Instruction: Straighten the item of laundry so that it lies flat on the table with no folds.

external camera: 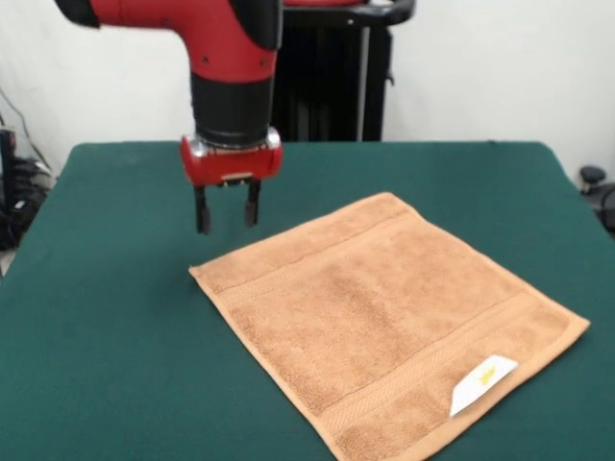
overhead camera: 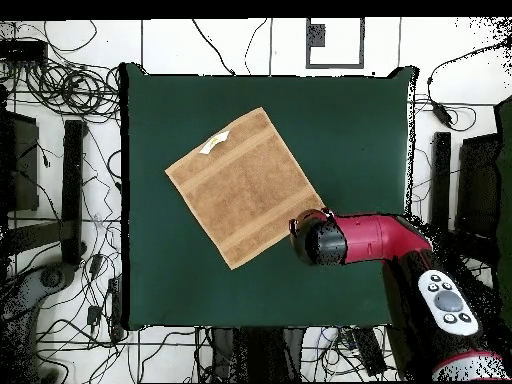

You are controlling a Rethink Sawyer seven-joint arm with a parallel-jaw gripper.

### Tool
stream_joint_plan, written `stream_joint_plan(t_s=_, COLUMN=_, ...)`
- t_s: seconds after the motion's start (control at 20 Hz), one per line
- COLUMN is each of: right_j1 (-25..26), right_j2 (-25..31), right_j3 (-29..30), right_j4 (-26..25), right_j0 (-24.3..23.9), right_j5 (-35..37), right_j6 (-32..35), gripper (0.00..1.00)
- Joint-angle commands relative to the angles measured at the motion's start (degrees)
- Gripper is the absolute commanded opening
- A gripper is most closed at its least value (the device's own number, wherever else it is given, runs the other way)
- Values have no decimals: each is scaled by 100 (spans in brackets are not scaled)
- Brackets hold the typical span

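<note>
— On the green surface, right of centre in the front view, the towel lies spread out, tag up; I see no folds.

— So it looks done?

— Judging by both views, yes. The tool hangs just off the towel's left corner, fingers apart, holding nothing.

— Anything unclear?

— The near corner is cut off below, and overhead the arm hides the tool.

Flat towel, gripper parted above table

Red arm, black wrist band, dark fingers.
</note>
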Motion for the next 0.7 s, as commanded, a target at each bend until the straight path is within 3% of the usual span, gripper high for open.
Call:
stream_joint_plan(t_s=0.05, right_j1=-736, right_j2=570, right_j3=466, right_j4=763, right_j0=294, right_j5=136, right_j6=718, gripper=100)
stream_joint_plan(t_s=0.7, right_j1=-1045, right_j2=395, right_j3=477, right_j4=1220, right_j0=285, right_j5=482, right_j6=394, gripper=100)
